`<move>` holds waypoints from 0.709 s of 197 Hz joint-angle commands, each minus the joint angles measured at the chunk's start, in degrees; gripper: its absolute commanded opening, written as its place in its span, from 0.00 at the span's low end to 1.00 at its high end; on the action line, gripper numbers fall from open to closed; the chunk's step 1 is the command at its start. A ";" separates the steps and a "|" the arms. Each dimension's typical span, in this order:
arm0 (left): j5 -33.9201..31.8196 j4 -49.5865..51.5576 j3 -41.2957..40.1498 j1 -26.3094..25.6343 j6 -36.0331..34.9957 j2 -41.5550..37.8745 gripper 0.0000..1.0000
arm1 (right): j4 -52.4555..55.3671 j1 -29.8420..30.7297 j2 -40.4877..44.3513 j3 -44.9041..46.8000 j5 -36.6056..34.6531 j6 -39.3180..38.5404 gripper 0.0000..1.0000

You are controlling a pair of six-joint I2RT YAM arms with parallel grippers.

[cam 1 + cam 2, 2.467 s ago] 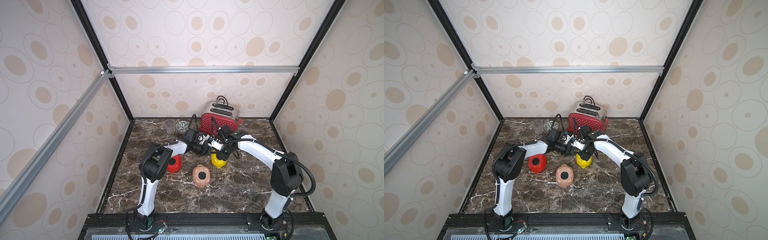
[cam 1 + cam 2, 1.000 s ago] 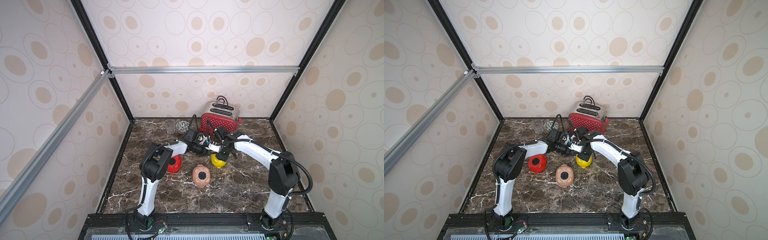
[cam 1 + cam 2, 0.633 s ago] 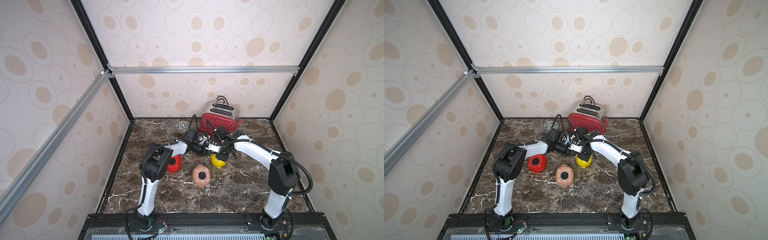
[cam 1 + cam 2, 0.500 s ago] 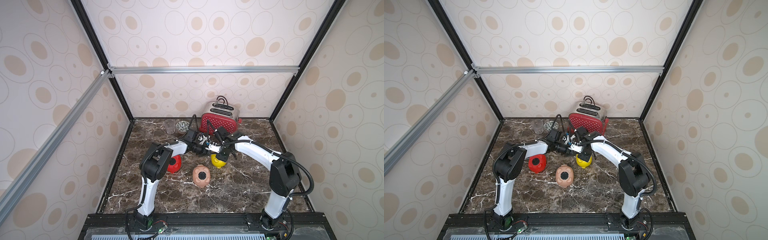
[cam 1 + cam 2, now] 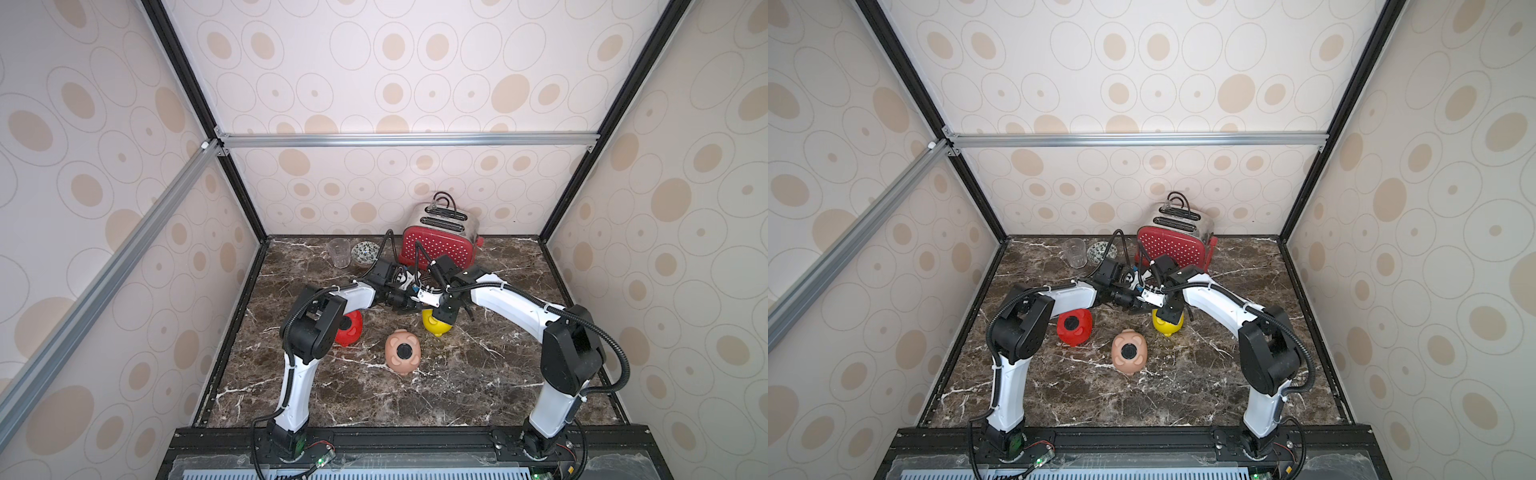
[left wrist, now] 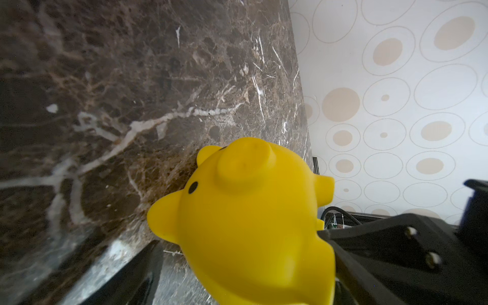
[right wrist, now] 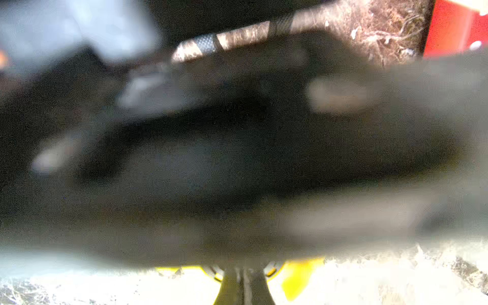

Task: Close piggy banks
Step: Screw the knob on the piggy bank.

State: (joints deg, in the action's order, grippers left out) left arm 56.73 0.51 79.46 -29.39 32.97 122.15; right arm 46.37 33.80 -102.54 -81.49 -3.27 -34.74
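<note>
Location: yellow pig (image 5: 436, 329) on table (image 5: 457, 386), in front of toaster (image 5: 436, 249) | left jaws: spread wide, just beside yellow pig | right jaws: pressed together, tips at its top | red pig (image 5: 1074, 328), pink pig (image 5: 409, 365): nearby, belly up.

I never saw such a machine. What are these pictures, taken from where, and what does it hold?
Two white robot arms stand at a marble table. Two pictures look down from above; the other two come from cameras on the wrists. On the table lie a red pig, a pink pig and a yellow pig, with a toaster, glass and small bowl behind. The left pincer is open around the yellow pig; the right pincer, shut, points down onto it.
</note>
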 commanded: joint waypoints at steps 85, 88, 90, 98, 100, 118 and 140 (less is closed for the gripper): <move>-0.44 -0.47 1.54 -0.40 -0.19 1.68 0.93 | 1.16 -0.28 -0.08 1.95 2.70 4.50 0.00; -0.49 -0.51 1.49 -0.33 -0.17 1.68 0.93 | 1.18 -0.27 -0.08 1.95 2.70 4.65 0.00; -0.48 -0.51 1.49 -0.34 -0.12 1.64 0.93 | 1.18 -0.30 -0.15 1.95 2.66 4.72 0.00; -0.48 -0.52 1.44 -0.35 -0.03 1.67 0.93 | 1.18 -0.32 -0.16 1.79 2.66 5.08 0.00; -0.48 -0.56 1.47 -0.35 -0.02 1.69 0.93 | 1.16 -0.32 -0.17 1.85 2.72 5.13 0.00; -0.48 -0.51 1.40 -0.40 -0.10 1.56 0.93 | 1.00 -0.35 -0.17 1.83 2.91 5.77 0.00; -0.48 -0.61 1.49 -0.36 -0.01 1.54 0.93 | 0.96 -0.49 -0.11 1.77 3.00 6.41 0.00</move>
State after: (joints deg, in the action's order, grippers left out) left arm 56.73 0.16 79.46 -29.58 32.99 122.26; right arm 46.04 33.36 -102.41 -81.19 -1.98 -29.50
